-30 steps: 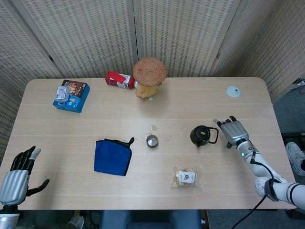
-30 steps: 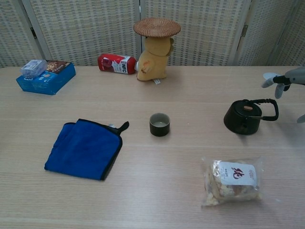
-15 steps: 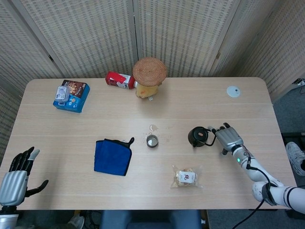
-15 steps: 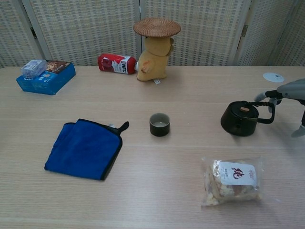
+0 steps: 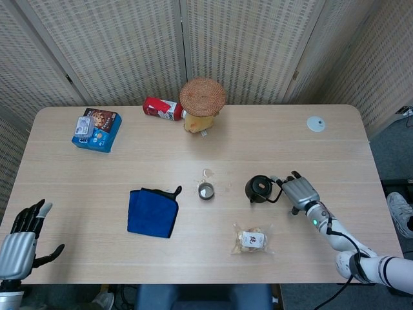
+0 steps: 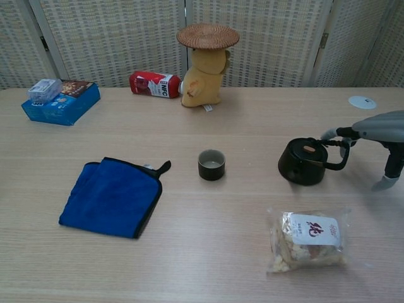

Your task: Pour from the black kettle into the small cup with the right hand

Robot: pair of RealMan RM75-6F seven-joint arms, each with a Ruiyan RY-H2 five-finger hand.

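Black kettle (image 5: pixel 259 189): upright on the table (image 5: pixel 310 155), right of centre, handle turned to the right, toward the right hand.
Small cup (image 5: pixel 206 190): upright near the middle of the table, left of the kettle and apart from it; something pale shows inside.
Right hand (image 5: pixel 299 192): low over the table just right of the kettle, fingertips at the handle. In the chest view the fingers (image 6: pixel 334 132) reach over the top of the handle loop, but I cannot tell whether they have closed on it.
Left hand (image 5: pixel 22 240): at the near left corner, above the table top, fingers spread and holding nothing.
Blue cloth (image 5: pixel 152 212): folded, lying flat left of the cup, a black loop at its far right corner.
Snack bag (image 5: pixel 252 239): clear packet with a white label, on the near side of the table, between cup and kettle but closer to the front edge.
Plush toy (image 5: pixel 200 120): at the far side, centre, a round woven hat (image 5: pixel 202 96) on its head.
Red bottle (image 5: pixel 162 108): lying on its side just left of the toy.
Blue box (image 5: pixel 97 129): far left corner, with a small clear packet on top.
White disc (image 5: pixel 315 123): far right of the table, well apart from everything else.
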